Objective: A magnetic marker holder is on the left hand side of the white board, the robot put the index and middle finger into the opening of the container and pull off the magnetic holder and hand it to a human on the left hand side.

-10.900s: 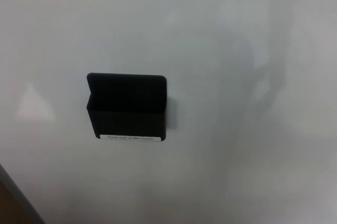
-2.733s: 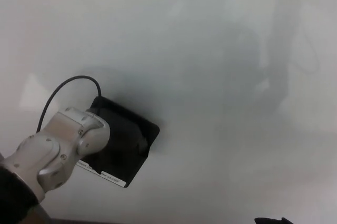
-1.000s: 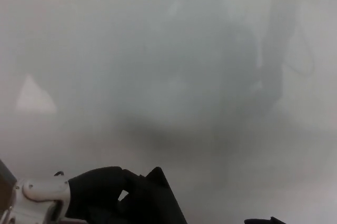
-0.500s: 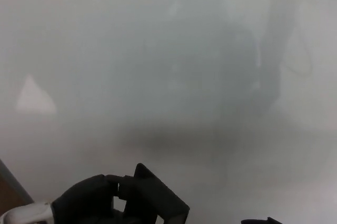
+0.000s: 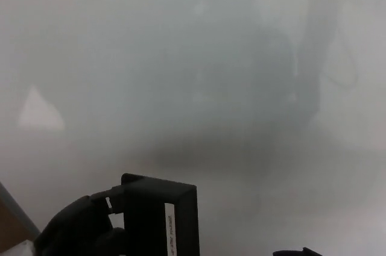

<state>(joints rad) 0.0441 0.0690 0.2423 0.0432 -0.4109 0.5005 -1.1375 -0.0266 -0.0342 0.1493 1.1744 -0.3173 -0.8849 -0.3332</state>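
Black moulded plastic is showing at the bottom of the head view: the magnetic holder (image 5: 160, 215) is sitting off the whiteboard (image 5: 193, 69), turned on its side so that its white label strip is running upright along its front face. The left hand (image 5: 78, 232) is gripping it from the holder's left, dark fingers (image 5: 96, 205) hooking over its upper left corner, apparently into the opening, and clamping on it. Judging by its thin walls and boxy shape, the holder is looking stiff and light, and it appears to be carrying no markers, though its inside is not showing. Its smooth sides are probably slippery, so the lip of the opening, where the fingers are already hooked, seems the surest place to take it; a pinch on the flat faces would likely slide. The magnet in its back may be tugging toward the board if the holder is brought close again.

To the holder's right, at the bottom edge, a sliver of the right hand (image 5: 295, 252) is peeking in; whether it is spread or curled I cannot tell.

Above and behind the holder, the whiteboard is filling nearly the whole picture, glossy, grey-white and bare, carrying soft shadows and a pale triangular reflection up and to the holder's left. Below that, at the holder's far left, a brown strip beyond the board's edge is showing. No person is appearing yet.
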